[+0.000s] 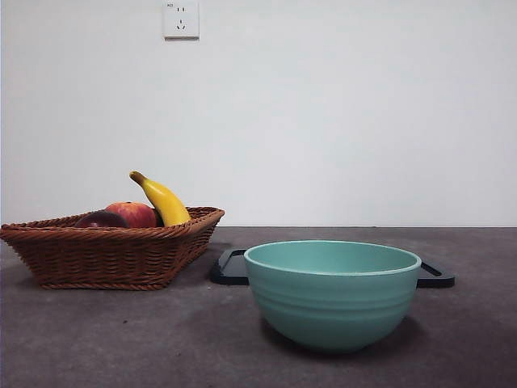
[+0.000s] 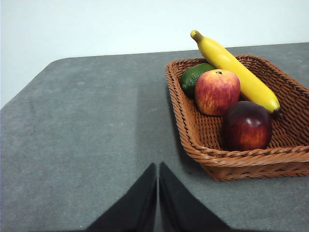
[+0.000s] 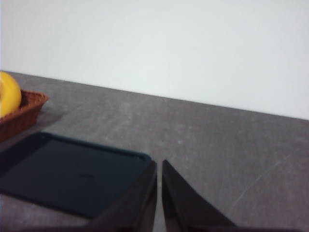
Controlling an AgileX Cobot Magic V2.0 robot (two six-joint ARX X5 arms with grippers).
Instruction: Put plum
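Note:
The plum [image 2: 246,125], dark maroon and glossy, lies in the wicker basket [image 2: 193,140] by its near rim; in the front view only its top [image 1: 101,219] shows above the basket [image 1: 113,255]. My left gripper [image 2: 158,169] is shut and empty, over bare table beside the basket, well short of the plum. My right gripper [image 3: 159,166] is shut and empty too, at the edge of a black tray [image 3: 72,171]. Neither arm shows in the front view.
A red-yellow apple [image 2: 217,91], a yellow banana [image 2: 236,70] and a green fruit [image 2: 194,76] share the basket. A teal bowl [image 1: 332,293] stands front and centre, with the black tray [image 1: 230,268] behind it. Grey table surface lies around them.

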